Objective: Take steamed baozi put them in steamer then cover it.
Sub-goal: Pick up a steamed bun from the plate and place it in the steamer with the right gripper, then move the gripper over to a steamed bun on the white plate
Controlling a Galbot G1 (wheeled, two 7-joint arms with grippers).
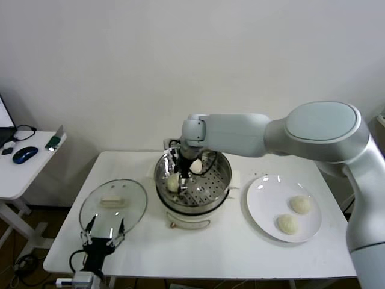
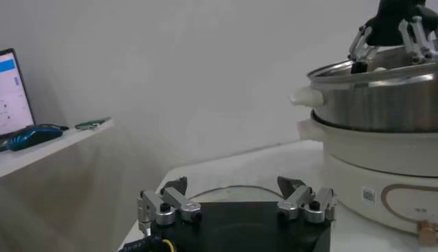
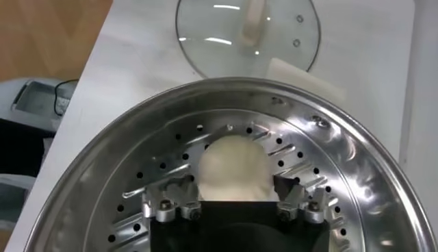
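Baozi (image 3: 231, 166), item in hand: one cream-white bun resting on the perforated tray of the steamer (image 1: 224, 174), directly between the spread fingers of the right gripper (image 3: 235, 203); jaws wide, one to each side of the bun and not pressing it, so the bun reads as released.

Second bun (image 1: 196, 165): also on the tray, toward the far wall of the pot, close behind the right gripper.

Steamer: round steel pot on a white base at the table's middle; holds two buns, uncovered.

White plate (image 1: 263, 192): to the robot's right of the steamer; holds two more buns (image 1: 300, 204), (image 1: 287, 224), side by side and apart.

Cover (image 1: 113, 205): clear glass lid with cream handle, flat on the table to the left of the steamer, holding nothing.

Left gripper (image 2: 236, 204): held raised at the table's near-left edge, just beside the cover, jaws wide and empty.

Risks, as judged:
- fingers stand close on both sides of the soft bun; a slanted lift could drag or dent it
- the second bun sits near the wrist; a sideways exit could nudge it
- two buns remain outside; covering now would leave the task short
- glass cover is smooth and its handle narrow; an off-centre grip could let it tilt or slip
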